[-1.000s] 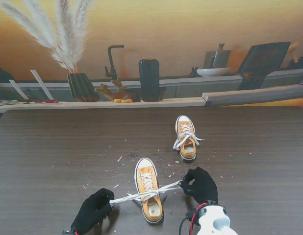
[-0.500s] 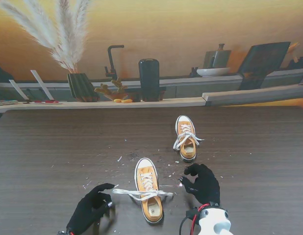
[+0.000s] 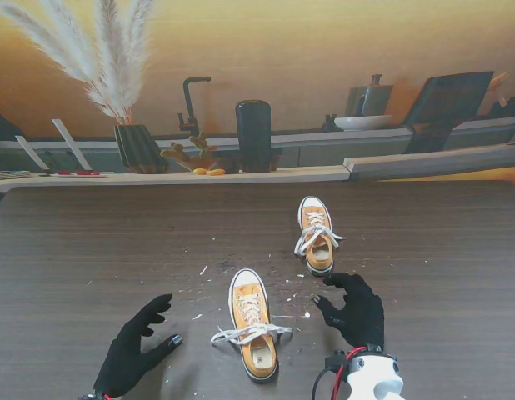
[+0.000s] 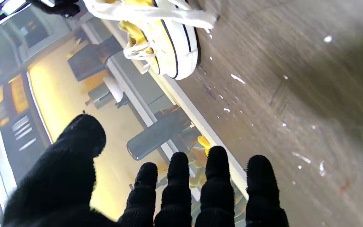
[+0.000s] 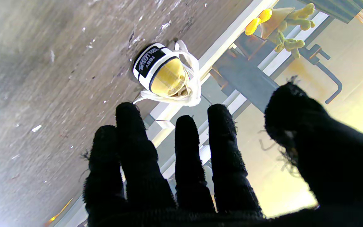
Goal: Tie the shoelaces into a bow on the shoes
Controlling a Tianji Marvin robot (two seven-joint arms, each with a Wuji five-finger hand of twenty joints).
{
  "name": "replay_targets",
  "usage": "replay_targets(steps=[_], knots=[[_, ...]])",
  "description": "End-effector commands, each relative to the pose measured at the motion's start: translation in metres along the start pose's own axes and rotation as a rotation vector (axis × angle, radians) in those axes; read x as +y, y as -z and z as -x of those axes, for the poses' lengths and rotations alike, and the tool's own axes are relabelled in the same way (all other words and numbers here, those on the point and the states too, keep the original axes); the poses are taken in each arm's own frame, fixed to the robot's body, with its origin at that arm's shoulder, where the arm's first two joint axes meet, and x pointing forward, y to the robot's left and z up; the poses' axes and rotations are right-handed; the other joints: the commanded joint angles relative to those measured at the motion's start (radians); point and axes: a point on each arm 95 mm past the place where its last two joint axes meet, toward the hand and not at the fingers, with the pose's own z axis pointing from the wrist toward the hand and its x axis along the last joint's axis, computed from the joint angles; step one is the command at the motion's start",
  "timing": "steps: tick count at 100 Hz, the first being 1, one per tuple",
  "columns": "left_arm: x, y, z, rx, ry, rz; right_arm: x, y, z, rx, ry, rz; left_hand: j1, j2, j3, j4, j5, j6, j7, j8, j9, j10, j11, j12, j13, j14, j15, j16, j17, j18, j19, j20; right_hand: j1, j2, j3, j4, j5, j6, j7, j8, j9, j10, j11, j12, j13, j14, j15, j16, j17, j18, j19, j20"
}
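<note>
The near yellow shoe lies between my two hands, toe pointing away from me. Its white laces are tied in a bow across the tongue, one loop sticking out on each side. In the left wrist view that shoe and its lace sit beyond my fingers. My left hand is open, fingers spread, left of the shoe and apart from the lace. My right hand is open too, right of the shoe and holding nothing. The far yellow shoe carries a tied white bow; its heel shows in the right wrist view.
Small white crumbs are scattered on the dark wooden table around the shoes. Along the back edge stand a vase of pampas grass, a black cylinder and a long shelf.
Both hands have let go of the lace loops, and the taut lace has dropped slack over the near shoe. The left hand has drawn back to the left; the right has opened.
</note>
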Motion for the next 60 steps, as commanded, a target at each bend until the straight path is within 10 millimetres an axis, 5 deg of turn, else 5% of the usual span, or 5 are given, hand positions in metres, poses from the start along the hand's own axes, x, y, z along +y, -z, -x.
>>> replay_targets(steps=[1,27,36,39,60], knots=[[0.002,-0.002,-0.016,0.019,0.013,0.013,0.000,0.005,0.005,0.000,0.003,-0.022,-0.016,-0.013,-0.053,-0.022,0.021,0.013,-0.029,-0.015,-0.045,0.011,-0.042,-0.034,-0.054,0.005,-0.083,-0.051,-0.033,0.046,-0.097,-0.038,-0.033,0.015,-0.025,0.035,-0.025,0.012,-0.021,-0.020,-0.031,0.009,-0.017,-0.014,-0.008,0.063,-0.007,-0.028,-0.039,-0.046,-0.044,-0.027],[0.017,-0.009,-0.067,0.008,-0.202,0.100,0.004,0.013,0.010,0.000,-0.025,-0.030,0.064,-0.047,-0.083,-0.005,0.019,0.079,-0.113,-0.035,-0.179,0.046,-0.141,-0.097,-0.202,0.032,-0.319,-0.158,-0.098,0.021,-0.470,-0.096,-0.035,0.029,-0.042,0.036,-0.028,0.008,-0.034,-0.027,-0.036,0.008,-0.031,-0.020,-0.046,0.061,-0.013,-0.045,-0.069,-0.065,-0.095,-0.058],[0.024,-0.012,-0.083,0.013,-0.263,0.131,0.004,0.016,0.011,0.000,-0.031,-0.035,0.112,-0.117,-0.022,0.011,0.023,0.111,-0.137,-0.042,-0.230,0.069,-0.158,-0.101,-0.261,0.035,-0.367,-0.166,-0.102,0.007,-0.572,-0.091,-0.034,0.031,-0.046,0.036,-0.030,0.008,-0.038,-0.028,-0.037,0.009,-0.037,-0.022,-0.052,0.061,-0.015,-0.049,-0.073,-0.069,-0.103,-0.064],[0.027,-0.013,-0.087,0.016,-0.280,0.141,0.004,0.017,0.012,0.000,-0.035,-0.037,0.104,-0.136,0.037,-0.012,0.028,0.118,-0.146,-0.043,-0.236,0.072,-0.161,-0.100,-0.267,0.039,-0.377,-0.160,-0.094,0.006,-0.620,-0.053,-0.035,0.033,-0.047,0.036,-0.030,0.007,-0.040,-0.028,-0.037,0.009,-0.037,-0.023,-0.053,0.061,-0.015,-0.050,-0.073,-0.069,-0.105,-0.065],[0.043,-0.014,-0.114,0.012,-0.399,0.181,0.004,0.021,0.015,-0.012,-0.057,-0.052,0.171,-0.161,0.134,0.000,0.040,0.145,-0.173,-0.052,-0.261,0.089,-0.193,-0.109,-0.290,0.043,-0.407,-0.162,-0.085,0.015,-0.685,-0.046,-0.032,0.037,-0.052,0.037,-0.033,0.009,-0.051,-0.032,-0.038,0.008,-0.046,-0.026,-0.066,0.063,-0.020,-0.058,-0.080,-0.069,-0.114,-0.073]])
